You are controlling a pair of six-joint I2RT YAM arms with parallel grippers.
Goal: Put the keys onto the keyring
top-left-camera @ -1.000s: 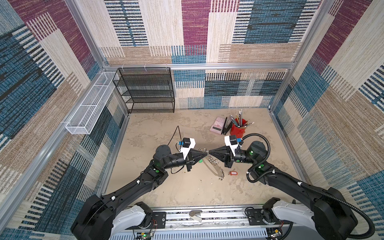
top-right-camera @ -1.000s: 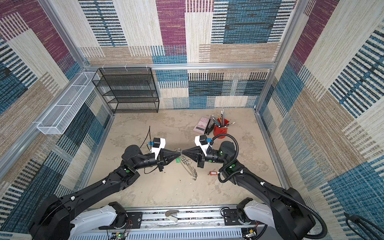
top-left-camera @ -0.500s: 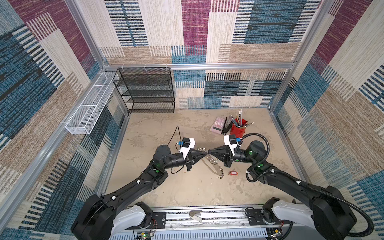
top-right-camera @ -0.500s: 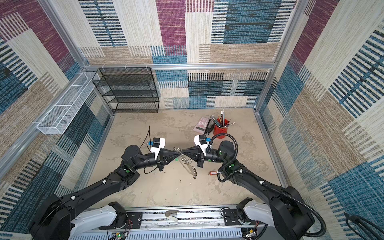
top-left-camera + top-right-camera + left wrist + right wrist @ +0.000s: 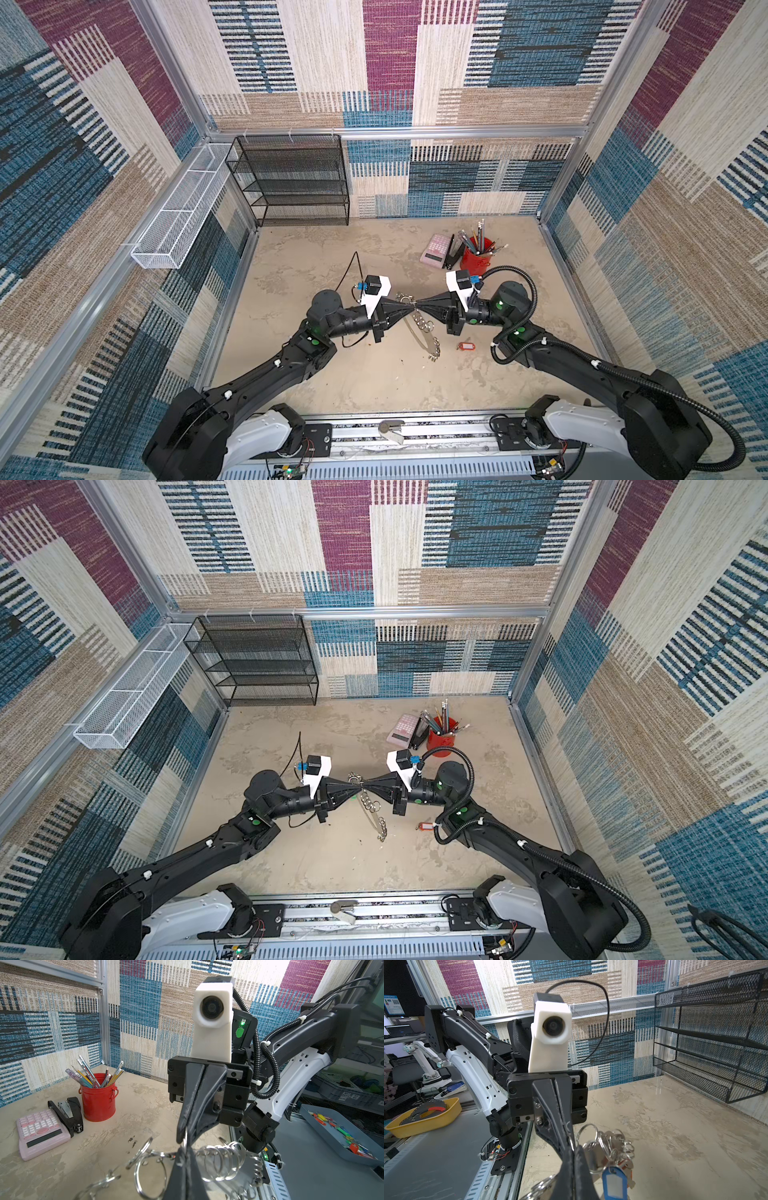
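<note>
**Both grippers pinched on the keyring, mid-table**

Almost nothing has moved since a second ago: your two grippers still meet tip to tip over the middle of the table point(image 5: 332, 257).

Black mesh shelf point(image 5: 291, 183) stands far left, with a white wire basket point(image 5: 183, 220) on the left wall. Far right is a red pencil cup point(image 5: 478, 259), with a pink calculator point(image 5: 435, 249) and black stapler point(image 5: 453, 255) just left of it.

Your left gripper point(image 5: 411, 308) has its fingers closed tight on the keyring point(image 5: 422, 336). Your right gripper point(image 5: 419, 307) is closed too, nipping a split ring at the same spot.

The keyring is raised at the tips and its band trails near-right, lower end down at the table. A blue-tagged key point(image 5: 612, 1182) hangs from its rings. A red-tagged key point(image 5: 465, 345) lies on the table right of the keyring's lower end, apart from it.
</note>
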